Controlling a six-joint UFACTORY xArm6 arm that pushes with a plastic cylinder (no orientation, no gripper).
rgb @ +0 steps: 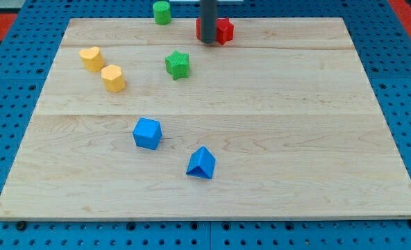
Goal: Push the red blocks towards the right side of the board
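Two red blocks sit near the view's top centre: one (pixel 200 29) mostly hidden behind my rod, and a star-like red block (pixel 224 30) just to its right. My tip (pixel 209 42) stands at the front of these, touching or nearly touching them. A green cylinder (pixel 162 12) is at the top edge, left of the rod. A green star (pixel 178 64) lies below and left of the tip.
Two yellow blocks (pixel 91 58) (pixel 112 78) lie at the view's left. A blue cube (pixel 147 133) and a blue triangular block (pixel 201 163) lie in the lower middle. The wooden board (pixel 316 139) rests on a blue pegboard.
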